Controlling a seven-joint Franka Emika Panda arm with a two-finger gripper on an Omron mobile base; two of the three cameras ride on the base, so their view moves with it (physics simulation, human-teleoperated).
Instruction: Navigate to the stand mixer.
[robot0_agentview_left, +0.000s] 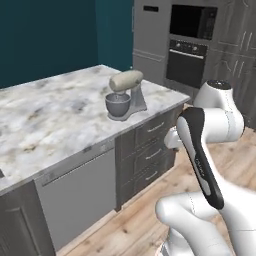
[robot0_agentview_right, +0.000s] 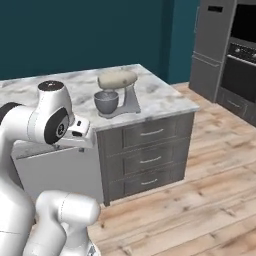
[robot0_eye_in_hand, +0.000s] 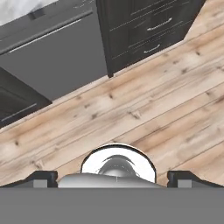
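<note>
Ahead, a marble counter (robot0_agentview_left: 50, 110) runs across both base views, on dark grey cabinets. Teal wall (robot0_agentview_left: 45, 35) behind it. Wood floor (robot0_agentview_right: 200, 200) in front, planks pale and knotty; the same floor lies under the hand view.

Far right of the left base view: tall grey units with a built-in oven (robot0_agentview_left: 186, 62) and a dark microwave (robot0_agentview_left: 192, 21) above it. The right base view has the oven at its right edge.

Under the counter: a flat grey dishwasher (robot0_agentview_left: 80, 195) with a bar handle along its top, and just right of it a stack of three drawers (robot0_agentview_left: 150, 155), each with a short metal pull. Hand view looks down on the dishwasher front and the drawers from above the floor.

Arm (robot0_agentview_left: 210, 150) folded close to the base, white links, dark joint cover, elbow high; it stands near the counter's drawer end.

Mixer (robot0_agentview_left: 125, 95) sits on the counter toward its near right corner, above the drawers. Tan head level, grey bowl (robot0_agentview_left: 118, 104) under it, grey stand behind the bowl. Nothing touches it; arm well apart from it.

Gripper (robot0_eye_in_hand: 112, 179): two dark fingertips (robot0_eye_in_hand: 41, 178) at the bottom corners of the hand view, wide apart, nothing between them, pointing at bare floor.
</note>
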